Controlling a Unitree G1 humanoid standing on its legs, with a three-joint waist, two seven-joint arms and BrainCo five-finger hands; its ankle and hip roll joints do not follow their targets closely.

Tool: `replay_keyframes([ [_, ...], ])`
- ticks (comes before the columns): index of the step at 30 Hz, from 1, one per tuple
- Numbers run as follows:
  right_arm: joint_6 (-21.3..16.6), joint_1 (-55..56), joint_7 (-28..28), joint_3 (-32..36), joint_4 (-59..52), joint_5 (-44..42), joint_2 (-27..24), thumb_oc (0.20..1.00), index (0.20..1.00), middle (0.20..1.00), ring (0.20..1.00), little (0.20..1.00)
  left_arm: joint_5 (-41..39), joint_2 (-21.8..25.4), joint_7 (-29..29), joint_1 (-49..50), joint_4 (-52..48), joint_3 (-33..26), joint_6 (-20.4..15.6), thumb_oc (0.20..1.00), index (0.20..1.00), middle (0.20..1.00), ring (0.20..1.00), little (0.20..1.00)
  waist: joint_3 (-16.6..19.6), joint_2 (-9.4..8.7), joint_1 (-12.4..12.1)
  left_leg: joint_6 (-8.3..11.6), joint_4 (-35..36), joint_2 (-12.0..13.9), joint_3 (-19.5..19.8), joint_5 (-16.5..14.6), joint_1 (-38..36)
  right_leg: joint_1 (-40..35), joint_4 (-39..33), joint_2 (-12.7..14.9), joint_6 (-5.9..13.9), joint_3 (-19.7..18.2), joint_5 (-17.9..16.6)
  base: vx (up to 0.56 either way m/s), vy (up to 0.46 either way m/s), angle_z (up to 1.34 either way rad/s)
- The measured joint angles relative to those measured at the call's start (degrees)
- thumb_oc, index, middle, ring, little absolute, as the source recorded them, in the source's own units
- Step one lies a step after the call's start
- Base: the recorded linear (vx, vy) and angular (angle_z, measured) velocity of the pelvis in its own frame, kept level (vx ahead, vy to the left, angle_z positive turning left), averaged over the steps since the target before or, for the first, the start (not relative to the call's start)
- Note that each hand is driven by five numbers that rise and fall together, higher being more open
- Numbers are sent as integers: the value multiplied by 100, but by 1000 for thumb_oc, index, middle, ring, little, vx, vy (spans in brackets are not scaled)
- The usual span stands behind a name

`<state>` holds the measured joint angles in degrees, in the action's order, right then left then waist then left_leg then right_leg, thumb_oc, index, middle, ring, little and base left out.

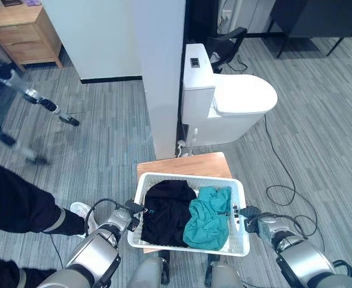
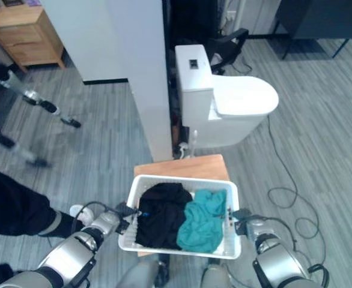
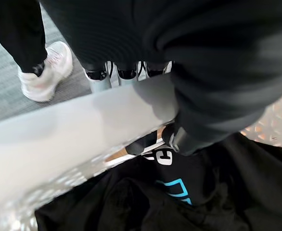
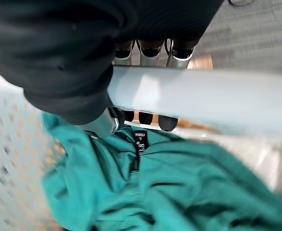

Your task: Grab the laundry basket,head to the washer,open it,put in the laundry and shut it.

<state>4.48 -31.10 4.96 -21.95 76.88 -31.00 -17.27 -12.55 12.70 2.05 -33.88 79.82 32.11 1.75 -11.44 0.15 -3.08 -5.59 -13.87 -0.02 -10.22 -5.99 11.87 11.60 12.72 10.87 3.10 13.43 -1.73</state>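
Clearly the white laundry basket [image 1: 239, 198] is already in hand on both short sides: the left hand [image 1: 130, 219] has its fingers [image 3: 118, 76] curled under the rim with the thumb over the top, and the right hand [image 1: 252, 219] wraps its fingers [image 4: 150, 50] under the opposite rim in the same way, so each hand is closed on the basket. The basket looks like thin perforated plastic, stiff enough to carry by the rims yet likely to flex if squeezed or lifted unevenly, so I judge a level, two-sided hold the safest. Its load is soft and light: a black garment [image 1: 166, 210] fills the half nearer the left hand and a teal garment [image 1: 209, 219] the half nearer the right, both slumped below the rim and unlikely to spill. Under the basket, and showing just past its far edge, is a small wooden table [image 1: 185, 165]. Beyond the basket stand a white partition wall [image 1: 161, 72] and a white toilet [image 1: 236, 102], with grey striped carpet [image 1: 104, 126] all round. To the basket's left a person's dark-trousered leg and white shoe [image 3: 44, 72] stand close; further off is a wooden cabinet [image 1: 23, 33].
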Motion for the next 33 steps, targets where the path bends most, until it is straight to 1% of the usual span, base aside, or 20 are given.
replay_keyframes([
  [2,4,93,-17,-142,-3,-225,110,200,200,200,200,200,-2,58,1,48,11,-55,15,200,200,200,200,200,-13,21,91,25,12,-31,24,-36,-71,-167,-285,-102,165,7,-257,-78,52,-43],
  [3,-1,141,-106,-151,-10,-410,162,200,200,200,200,200,-8,77,1,66,30,-53,17,200,200,200,200,200,-14,40,49,36,98,63,-43,-28,-122,-330,-761,-251,130,-19,-609,-63,-1,-48],
  [4,-16,140,-117,-192,-18,-438,187,200,200,200,200,200,-15,98,2,79,42,-105,18,200,200,200,200,200,-43,50,39,7,191,170,-174,-31,-173,-374,-884,-291,44,-9,-714,-81,-4,-62],
  [5,-20,121,-131,-216,3,-516,170,200,200,200,200,200,-32,83,3,90,33,-235,11,200,200,200,200,200,-115,153,9,-55,184,338,-344,17,-216,-307,-469,-312,-121,58,-156,-95,-29,-67],
  [6,14,138,-153,-235,22,-542,176,200,200,200,200,200,-42,71,0,159,27,-279,6,200,200,200,200,200,-118,201,-90,-21,267,447,-476,35,-381,-203,335,-271,-232,257,356,-95,-48,-66],
  [7,42,146,-154,-256,23,-541,207,200,200,200,200,200,-43,82,-1,209,29,-280,12,200,200,200,200,200,-105,196,-125,-3,296,514,-576,48,-440,-281,600,-240,-162,298,466,-129,-83,-76],
  [9,41,124,-196,-286,51,-539,258,200,200,200,200,200,-52,144,-8,248,35,-274,21,200,200,200,200,200,-37,78,-316,26,287,549,-860,52,-494,-446,1369,128,78,473,793,-143,-135,-66],
  [10,32,120,-227,-286,53,-539,286,200,200,200,200,200,-53,154,-10,256,41,-261,33,200,200,200,200,200,-16,41,-409,28,267,558,-971,52,-492,-618,1282,224,206,391,898,-79,-191,-64],
  [11,34,127,-234,-286,58,-538,307,200,200,200,200,200,-53,186,-11,265,45,-259,42,200,200,200,200,200,16,-16,-447,57,240,542,-1062,62,-486,-911,779,232,298,409,847,-71,-267,-62],
  [12,36,136,-234,-276,93,-535,361,200,200,200,200,200,-50,225,-18,284,43,-320,57,200,200,200,200,200,37,-117,-475,112,172,487,-1139,53,-479,-1187,156,245,306,455,639,-30,-202,-50],
  [13,38,145,-234,-276,128,-533,385,200,200,200,200,200,-48,226,-18,313,37,-364,60,200,200,200,200,200,54,-148,-463,126,140,487,-1147,63,-479,-1336,-146,218,329,467,659,-75,-210,-55],
  [14,38,179,-233,-287,162,-528,413,200,200,200,200,200,-49,217,-24,419,14,-458,69,200,200,200,200,200,83,-139,-446,165,60,528,-1147,80,-478,-1582,-656,107,395,449,579,-84,-199,-47],
  [17,40,462,-230,-199,247,-505,418,200,200,200,200,200,-31,181,-34,609,-1,-515,57,200,200,200,200,200,357,-234,-211,327,-37,713,-1085,128,-390,-1730,-1210,-137,445,422,514,-143,-294,-31],
  [22,41,620,-221,-117,243,-162,359,200,200,200,200,200,16,48,-69,755,40,-609,109,200,200,200,200,200,537,-341,143,609,-146,1210,-1086,281,-371,-1564,-1162,-550,96,184,564,-122,-211,-30],
  [27,128,627,-212,-124,231,12,205,200,200,200,200,200,-12,-161,-82,835,100,-643,203,200,200,200,200,200,573,-176,417,889,4,1506,-1109,486,-430,-1368,-1117,-858,-113,-137,454,-142,-165,-32],
  [28,149,637,-205,-124,224,12,196,200,200,200,200,200,-44,-208,-80,840,100,-656,199,200,200,200,200,200,570,-170,432,945,-31,1550,-1060,560,-466,-1329,-1086,-935,-126,-214,372,-156,-102,-80],
  [30,162,605,-186,-126,233,7,213,200,200,200,200,200,-65,-184,-77,768,84,-609,201,200,200,200,200,200,553,-180,328,967,-557,1532,-370,711,-300,-1352,-1102,-981,-323,-580,334,-74,-57,-79],
  [31,173,575,-172,-133,230,-21,210,200,200,200,200,200,-91,-210,-79,665,104,-438,214,200,200,200,200,200,541,-261,364,1202,-688,1208,490,589,-171,-1353,-1094,-897,-365,-793,258,-33,-20,-96],
  [32,199,403,-172,-169,241,-30,149,200,200,200,200,200,-103,-178,-79,570,121,-358,232,200,200,200,200,200,513,-224,281,1271,-704,602,1248,292,-217,-1228,-1053,-788,-334,-1092,164,-5,-1,-107],
  [33,205,328,-155,-198,238,-31,120,200,200,200,200,200,-110,-185,-90,518,148,-403,240,200,200,200,200,200,485,-231,290,1150,-687,412,1224,251,-224,-1202,-1110,-786,-332,-1170,79,39,41,-98],
])
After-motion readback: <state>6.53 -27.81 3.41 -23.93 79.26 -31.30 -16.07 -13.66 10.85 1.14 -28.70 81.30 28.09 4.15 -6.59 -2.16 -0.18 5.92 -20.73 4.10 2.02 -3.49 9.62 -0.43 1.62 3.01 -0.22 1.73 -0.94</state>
